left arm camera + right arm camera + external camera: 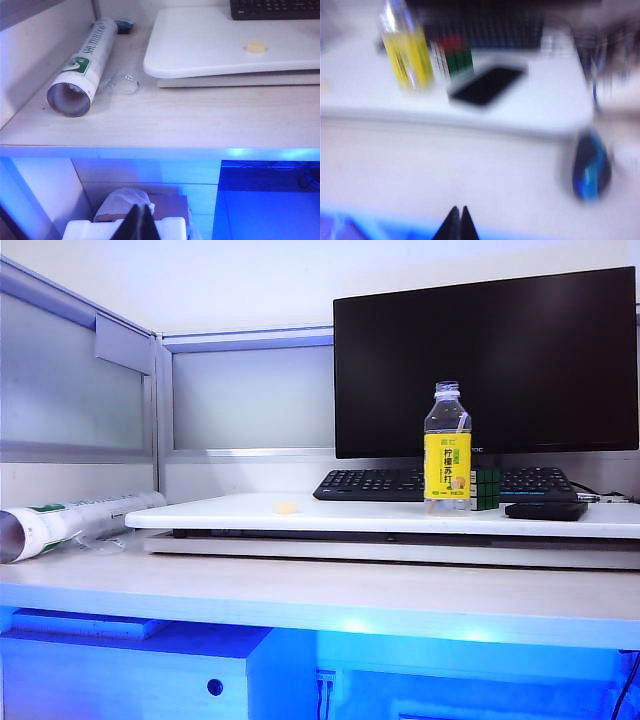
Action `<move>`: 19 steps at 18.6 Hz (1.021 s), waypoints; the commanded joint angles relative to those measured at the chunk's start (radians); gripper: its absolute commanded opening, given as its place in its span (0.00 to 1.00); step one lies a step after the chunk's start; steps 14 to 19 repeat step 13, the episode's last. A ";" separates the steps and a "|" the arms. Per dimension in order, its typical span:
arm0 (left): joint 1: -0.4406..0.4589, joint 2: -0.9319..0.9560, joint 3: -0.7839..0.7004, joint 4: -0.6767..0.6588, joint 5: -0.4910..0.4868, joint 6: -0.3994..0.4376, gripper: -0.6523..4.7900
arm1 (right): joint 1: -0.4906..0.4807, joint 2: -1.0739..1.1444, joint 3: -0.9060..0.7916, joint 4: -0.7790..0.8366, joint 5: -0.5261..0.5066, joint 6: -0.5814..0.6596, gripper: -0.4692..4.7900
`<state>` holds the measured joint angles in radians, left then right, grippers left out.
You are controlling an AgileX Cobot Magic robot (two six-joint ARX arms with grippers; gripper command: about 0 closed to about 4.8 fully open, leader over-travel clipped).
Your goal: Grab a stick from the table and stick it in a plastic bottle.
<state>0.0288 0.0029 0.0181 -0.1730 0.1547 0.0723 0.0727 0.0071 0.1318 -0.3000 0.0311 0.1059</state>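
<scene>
The plastic bottle (447, 447) is seen upright on the raised white board of the surface (300, 585), toward the board's right part, in front of the keyboard (400, 483) and monitor (485, 360). The stick (458, 440) is seen leaning inside the bottle, its top near the neck. A cube puzzle (487, 488) is touching or just beside the bottle on its right; a dark phone (545, 510) lies near the board's front edge. A small pale-yellow blob (287, 507) lies on the board's left part, with bare board around it. A rolled white tube (70, 520) lies on the lower surface at far left, off the board.

The left gripper (140, 220) is held above the level of the surface, just out past its front edge, jaws closed on nothing. The right gripper (456, 222) is likewise at the front edge, jaws closed and empty; that view is blurred. A blue mouse (591, 167) lies beside the board's right edge. The front strip of the surface is unoccupied between tube and mouse.
</scene>
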 commanded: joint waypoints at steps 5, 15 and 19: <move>0.000 0.003 -0.005 -0.003 -0.035 -0.028 0.11 | 0.001 -0.002 -0.071 -0.066 0.027 0.003 0.08; 0.001 0.003 -0.005 -0.003 -0.038 -0.027 0.11 | 0.002 -0.003 -0.071 -0.067 0.041 0.002 0.08; 0.001 0.003 -0.005 -0.003 -0.038 -0.027 0.11 | 0.002 -0.003 -0.071 -0.067 0.041 0.002 0.08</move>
